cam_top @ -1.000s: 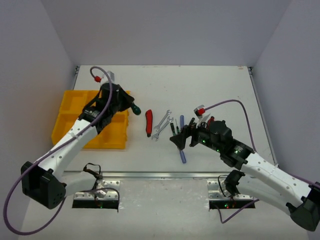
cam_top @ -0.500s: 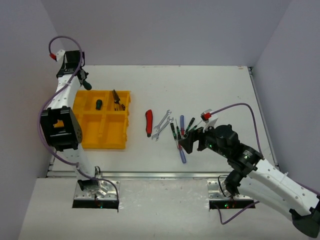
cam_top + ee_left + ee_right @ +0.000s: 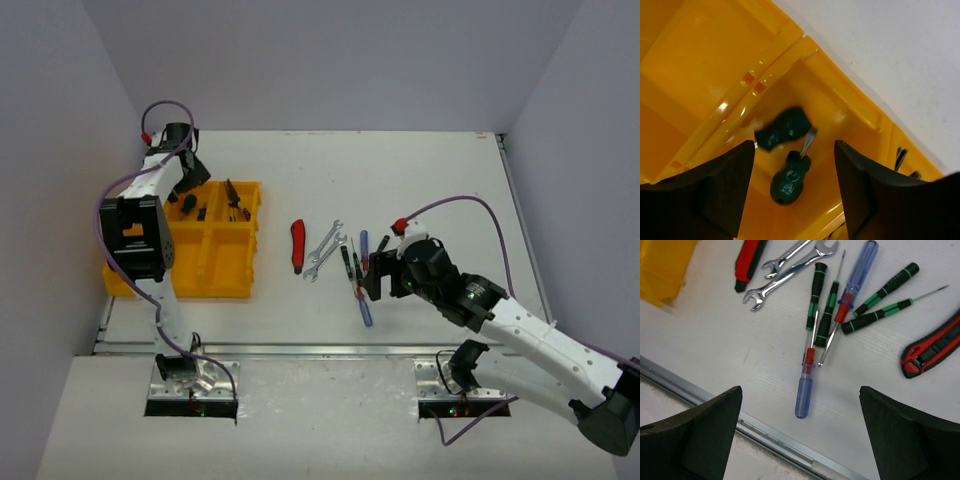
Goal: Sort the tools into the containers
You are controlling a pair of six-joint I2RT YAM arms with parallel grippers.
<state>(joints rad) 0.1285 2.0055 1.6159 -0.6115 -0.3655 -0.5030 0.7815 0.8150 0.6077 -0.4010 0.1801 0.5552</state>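
The yellow tray [image 3: 225, 275] of containers stands at the table's left. My left gripper [image 3: 186, 192] hangs open over its back row [image 3: 855, 107]. Below the left gripper [image 3: 794, 148] lie two stubby dark green screwdrivers, one sharp [image 3: 789, 179], one blurred [image 3: 782, 129]. Pliers [image 3: 237, 206] lie in the neighbouring back compartment. My right gripper [image 3: 372, 278] is open above the loose tools at mid-table. Under the right gripper [image 3: 800, 390] sits a blue-handled screwdriver [image 3: 804, 390]. Beyond it lie green-black screwdrivers [image 3: 815, 295], a second blue one [image 3: 860, 265], two wrenches [image 3: 790, 267], a red knife [image 3: 747, 262] and a red-black utility knife.
A metal rail [image 3: 300, 350] runs along the table's near edge, close below the blue screwdriver. Grey walls close in the left, back and right sides. White tabletop [image 3: 420, 180] stretches between the tray and the tool cluster.
My left gripper swung from the far back left over the tray and opened, letting a green screwdriver go into the compartment. The right arm shifted slightly and stayed open.
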